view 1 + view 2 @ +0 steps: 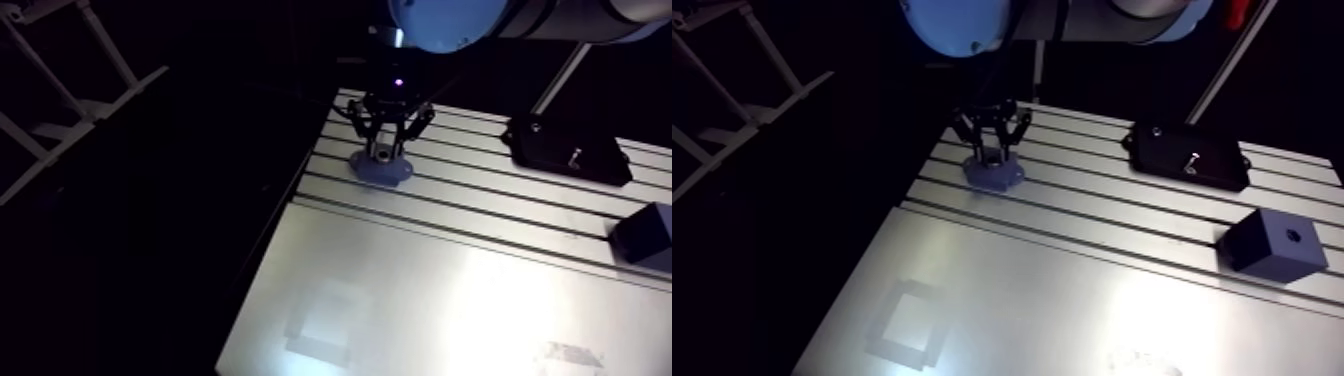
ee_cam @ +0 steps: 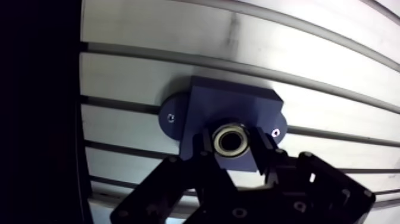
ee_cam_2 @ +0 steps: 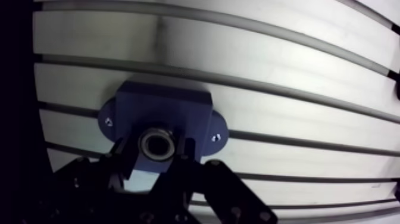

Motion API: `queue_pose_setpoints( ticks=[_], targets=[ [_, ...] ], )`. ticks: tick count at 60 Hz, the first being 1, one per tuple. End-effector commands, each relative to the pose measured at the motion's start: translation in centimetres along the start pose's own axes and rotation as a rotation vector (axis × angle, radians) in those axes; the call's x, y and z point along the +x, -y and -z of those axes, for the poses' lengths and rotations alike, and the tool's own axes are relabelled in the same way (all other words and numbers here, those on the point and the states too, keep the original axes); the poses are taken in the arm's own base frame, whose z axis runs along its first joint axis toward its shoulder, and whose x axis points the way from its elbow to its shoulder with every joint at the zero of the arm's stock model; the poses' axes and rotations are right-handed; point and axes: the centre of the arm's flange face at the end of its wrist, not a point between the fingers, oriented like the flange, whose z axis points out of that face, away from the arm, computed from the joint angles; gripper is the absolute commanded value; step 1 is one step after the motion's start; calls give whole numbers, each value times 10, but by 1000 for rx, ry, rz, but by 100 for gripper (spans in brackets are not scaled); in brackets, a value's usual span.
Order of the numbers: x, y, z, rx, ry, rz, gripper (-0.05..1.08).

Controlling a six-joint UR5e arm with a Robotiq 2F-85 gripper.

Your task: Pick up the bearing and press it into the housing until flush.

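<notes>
The slotted aluminium counter (image 1: 450,300) is brightly lit against a dark room, and the work sits near its far edge. There the two-fingered black hand (image 2: 232,149) has come straight down, its fingers (image 2: 262,152) closed only partway because the small silver ring-shaped bearing (image 3: 156,143) is pinched between them. The grip is on the bearing's outer sides, which leaves its open centre facing up towards the wrist camera and keeps its axis upright, as a straight press needs. The bearing lies right over the middle of the dark blue blocky housing (image 2: 232,104), at or in the bore. Whether it is seated flush cannot be told, since the fingertips hide its rim. The housing rests flat across the counter's slots on rounded ears, each ear with a small screw (image 2: 171,117), likely so that it will not slide under a downward push. I judge this to be the pressing stage, with the pick-up done. Well apart towards the counter's other side lie a flat black rectangular plate (image 1: 1187,155) and a dark blue cube with a hole in its top (image 1: 1272,242), both clear of the hand.
</notes>
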Motion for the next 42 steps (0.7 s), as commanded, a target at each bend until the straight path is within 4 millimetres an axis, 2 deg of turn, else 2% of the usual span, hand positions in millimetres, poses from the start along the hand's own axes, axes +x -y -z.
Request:
queue_pose_setpoints(
  ticks=[1, 25, 28, 29, 32, 33, 34, 35, 36, 37, 38, 39, 42],
  targets=[
    [0, 0, -1, 0, 3, 6, 59],
    [0, 0, -1, 0, 1, 6, 57],
    [-1, 0, 0, 0, 0, 5, 51],
    [-1, 0, 2, 0, -3, 4, 46],
    [-1, 0, 3, 1, -6, 4, 42],
    [-1, 0, 4, 1, -7, 4, 34],
    [-1, 0, 4, 1, -7, 4, 34],
    [-1, 0, 4, 1, -8, 3, 18],
    [-1, 0, 4, 1, -8, 3, 18],
    [-1, 0, 5, -1, -10, 3, 8],
    [-1, 0, 5, -1, -10, 3, 8],
    [-1, 0, 6, -1, -10, 3, 2],
    [-1, 0, 9, 0, -14, 1, 1]
  ],
)
